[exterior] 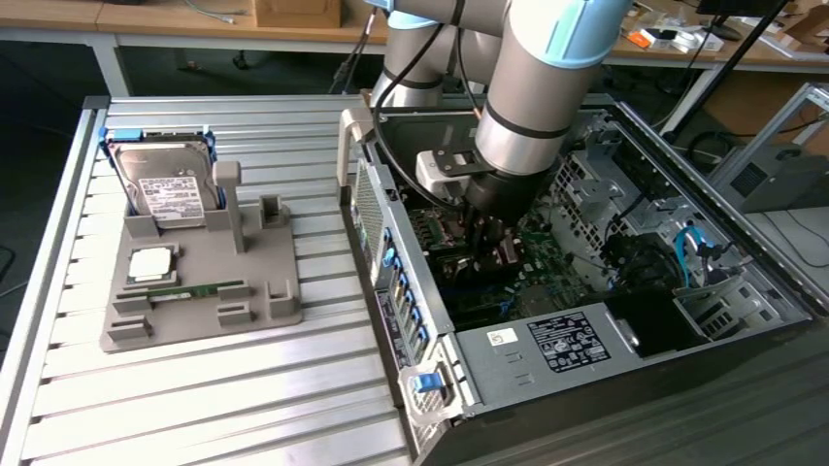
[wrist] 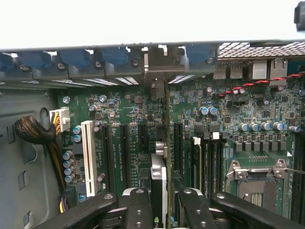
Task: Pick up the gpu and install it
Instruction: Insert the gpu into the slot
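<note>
Slatted aluminium bench (exterior: 233, 388) carries an open black computer case (exterior: 518, 369) toward the exterior view's right, and your arm reaches down into it. Your black two-finger gripper (wrist: 159, 202) is clamped on the thin, flat, dark gpu (wrist: 159, 183), one of its fingers (wrist: 138, 210) on each face. It holds the card over the green motherboard (wrist: 128, 119), roughly mid-board, between the long black expansion slots (wrist: 123, 152) and the memory sockets (wrist: 205, 157).

By the look of it, you're at the seating step. Do it well by keeping the card's lower edge square above a single slot, not straddling two, and by pressing straight down with no twist. A tilt would likely jam the contacts. Check too that the far end lines up with the case's rear wall (wrist: 248, 47) beside the blue latches (wrist: 114, 55).

The gpu stands on its thin edge, and the wrist view sees it edge-on. Its long axis runs parallel to the slots, pointing from the gripper toward that rear wall. You can't tell which end carries the bracket.
</note>
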`<action>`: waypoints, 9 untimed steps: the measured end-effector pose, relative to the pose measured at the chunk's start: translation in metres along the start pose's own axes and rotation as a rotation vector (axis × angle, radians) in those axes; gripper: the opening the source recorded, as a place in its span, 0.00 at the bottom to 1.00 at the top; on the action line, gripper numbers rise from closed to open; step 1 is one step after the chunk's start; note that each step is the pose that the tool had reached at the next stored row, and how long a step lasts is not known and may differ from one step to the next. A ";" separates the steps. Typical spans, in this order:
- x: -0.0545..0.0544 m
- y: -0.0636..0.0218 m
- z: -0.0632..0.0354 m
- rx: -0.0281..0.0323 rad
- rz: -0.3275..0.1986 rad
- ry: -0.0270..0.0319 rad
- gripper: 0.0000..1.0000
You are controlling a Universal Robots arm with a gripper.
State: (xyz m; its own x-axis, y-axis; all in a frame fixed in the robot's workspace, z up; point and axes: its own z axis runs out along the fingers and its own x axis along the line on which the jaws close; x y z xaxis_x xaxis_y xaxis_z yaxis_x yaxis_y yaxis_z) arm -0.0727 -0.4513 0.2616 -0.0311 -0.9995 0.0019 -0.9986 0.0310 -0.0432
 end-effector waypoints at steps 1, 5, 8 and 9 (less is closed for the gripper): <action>0.000 0.0000 0.0002 0.0000 0.000 -0.0001 0.27; 0.000 0.0000 0.0010 -0.0001 0.000 0.0002 0.27; 0.000 0.0001 0.0013 0.0000 0.000 -0.0001 0.27; 0.000 0.0001 0.0013 0.0000 0.000 0.0000 0.27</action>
State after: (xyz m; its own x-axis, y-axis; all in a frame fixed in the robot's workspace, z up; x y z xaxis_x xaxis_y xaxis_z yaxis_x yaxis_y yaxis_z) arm -0.0727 -0.4514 0.2603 -0.0312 -0.9995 0.0019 -0.9986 0.0311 -0.0431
